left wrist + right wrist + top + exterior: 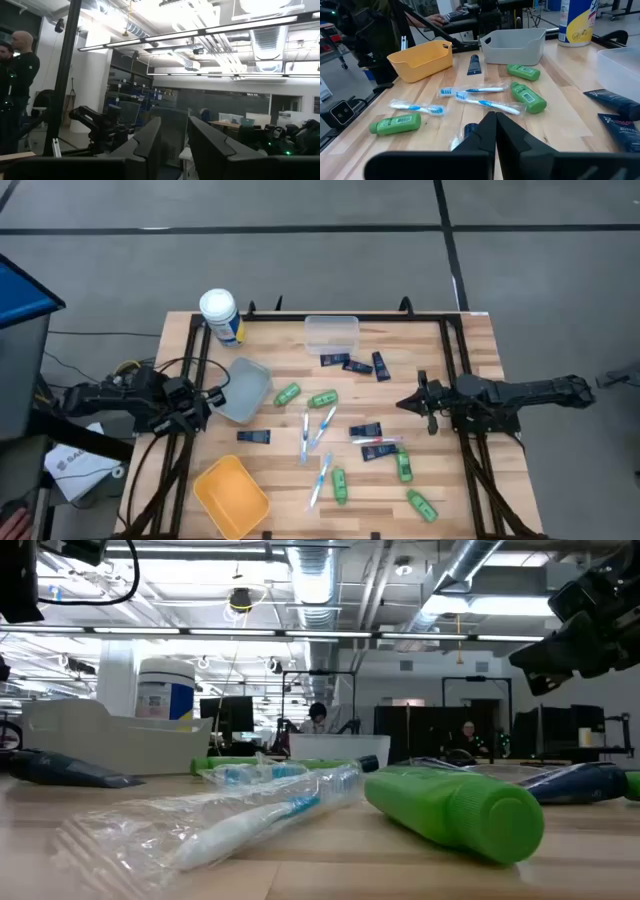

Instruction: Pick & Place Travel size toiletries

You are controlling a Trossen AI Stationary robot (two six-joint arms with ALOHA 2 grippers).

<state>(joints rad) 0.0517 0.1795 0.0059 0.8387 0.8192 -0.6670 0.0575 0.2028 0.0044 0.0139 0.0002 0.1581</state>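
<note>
Toiletries lie scattered across the middle of the wooden worktop point(470, 340): green bottles point(324, 398), navy tubes point(254, 437) and wrapped toothbrushes point(320, 430). Grey bin point(243, 390), yellow bin point(231, 495) and clear bin point(331, 334) sit around them. Left end effector point(213, 402), fingers slightly apart, waits at the left edge. Right end effector point(405, 404), fingers together, hovers right of the items.

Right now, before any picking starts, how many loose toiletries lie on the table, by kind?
Green bottles: 5
Navy tubes: 6
White-blue toothbrushes: 3
Red-and-white toothbrush: 1
Total: 15
</note>
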